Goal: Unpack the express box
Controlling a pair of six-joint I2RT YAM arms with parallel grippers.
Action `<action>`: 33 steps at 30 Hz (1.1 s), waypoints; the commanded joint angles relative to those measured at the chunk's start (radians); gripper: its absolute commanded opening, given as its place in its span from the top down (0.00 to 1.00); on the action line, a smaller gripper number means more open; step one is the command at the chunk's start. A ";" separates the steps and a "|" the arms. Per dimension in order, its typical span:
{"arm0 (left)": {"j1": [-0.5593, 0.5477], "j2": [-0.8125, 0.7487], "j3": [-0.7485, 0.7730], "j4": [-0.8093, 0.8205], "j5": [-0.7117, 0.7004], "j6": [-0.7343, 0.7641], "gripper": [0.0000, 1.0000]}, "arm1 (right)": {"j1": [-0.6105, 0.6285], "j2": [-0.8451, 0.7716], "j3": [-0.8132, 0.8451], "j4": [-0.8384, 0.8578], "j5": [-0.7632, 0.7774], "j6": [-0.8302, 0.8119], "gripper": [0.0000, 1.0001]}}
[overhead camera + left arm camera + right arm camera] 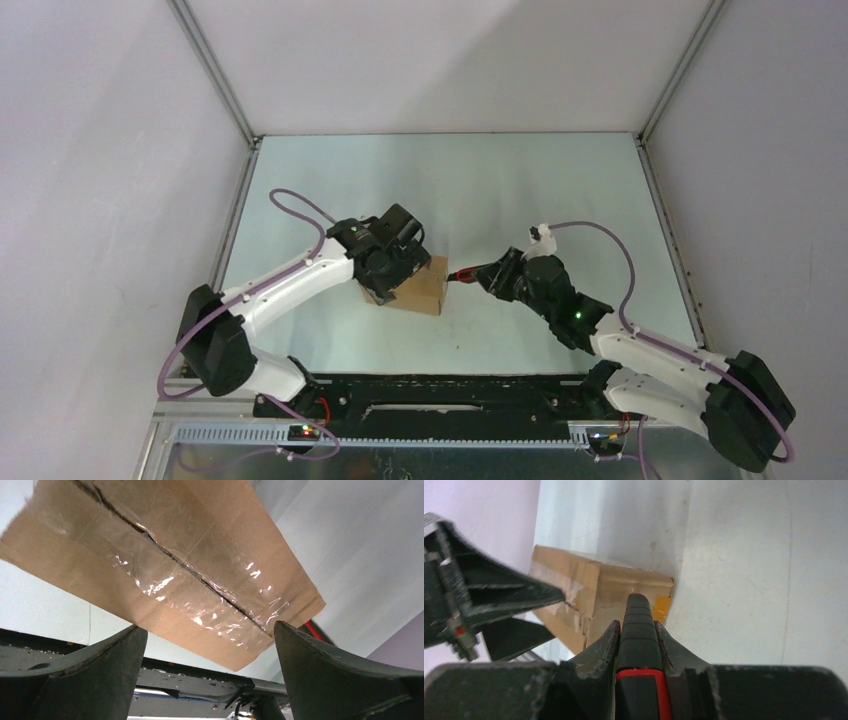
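The express box [420, 288] is a small brown carton lying on the pale table between the two arms. Clear tape runs along its top seam, and a dark slit shows down that seam [200, 572]. My left gripper [385, 268] sits over the box's left end, jaws wide open, nothing between the fingers [325, 670]. My right gripper [493, 273] is shut on a red-and-black utility knife [639, 640]. The knife's tip [460, 277] points at the box's right end [624, 587], close to a yellow patch [663, 607]; I cannot tell whether it touches.
A black rail [430, 385] runs along the table's near edge, behind the arm bases. White walls with metal corner posts [215, 70] close the table [520, 190] in on three sides. The left gripper's fingers [494, 592] show in the right wrist view.
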 commanded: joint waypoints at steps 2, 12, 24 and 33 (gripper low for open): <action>0.006 -0.006 -0.048 -0.012 0.008 -0.139 0.00 | 0.117 -0.092 0.022 -0.019 0.105 0.042 1.00; 0.012 -0.084 -0.144 -0.030 0.008 -0.232 0.21 | 0.145 -0.117 -0.020 -0.011 0.139 0.053 1.00; 0.018 -0.162 -0.188 -0.078 -0.014 -0.243 0.30 | 0.102 -0.047 -0.020 0.075 0.104 0.055 1.00; 0.055 -0.134 -0.190 -0.039 0.003 -0.189 0.15 | 0.094 -0.060 -0.024 0.070 0.095 0.055 1.00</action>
